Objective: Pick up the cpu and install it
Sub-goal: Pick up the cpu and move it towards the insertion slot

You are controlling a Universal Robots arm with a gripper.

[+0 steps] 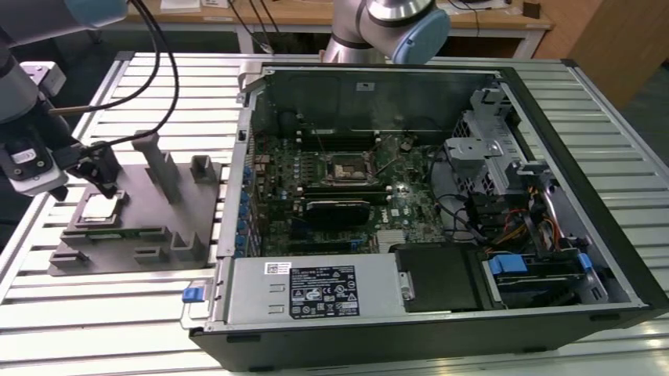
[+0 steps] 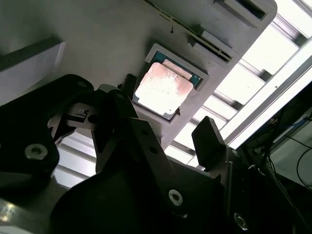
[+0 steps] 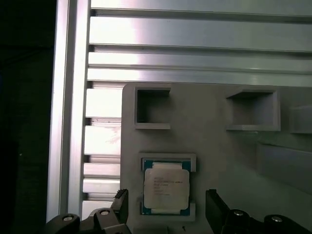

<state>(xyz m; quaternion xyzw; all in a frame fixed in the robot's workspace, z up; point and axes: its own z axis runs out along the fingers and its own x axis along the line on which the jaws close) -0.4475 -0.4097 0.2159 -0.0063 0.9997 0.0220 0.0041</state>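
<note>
The cpu [image 1: 99,207], a small square chip with a silvery top, lies flat in a shallow pocket of the grey holder block [image 1: 146,235] at the exterior view's left. My gripper [image 1: 86,190] hangs just over it, open. In both wrist views the two black fingers [image 3: 214,204] stand either side of the cpu [image 3: 165,189], with gaps to its edges. The second wrist view shows the same: the cpu [image 2: 163,87] sits between spread fingertips [image 2: 207,139], untouched. The black-framed socket [image 1: 345,168] sits on the motherboard inside the open computer case.
The open computer case [image 1: 585,258] takes up the middle and the exterior view's right, with a power supply [image 1: 313,290] at its front and drive cages. Tall posts [image 1: 162,164] rise from the holder block beside my gripper. A long green memory stick [image 1: 113,233] lies in the block. Slatted aluminium table [image 1: 125,313].
</note>
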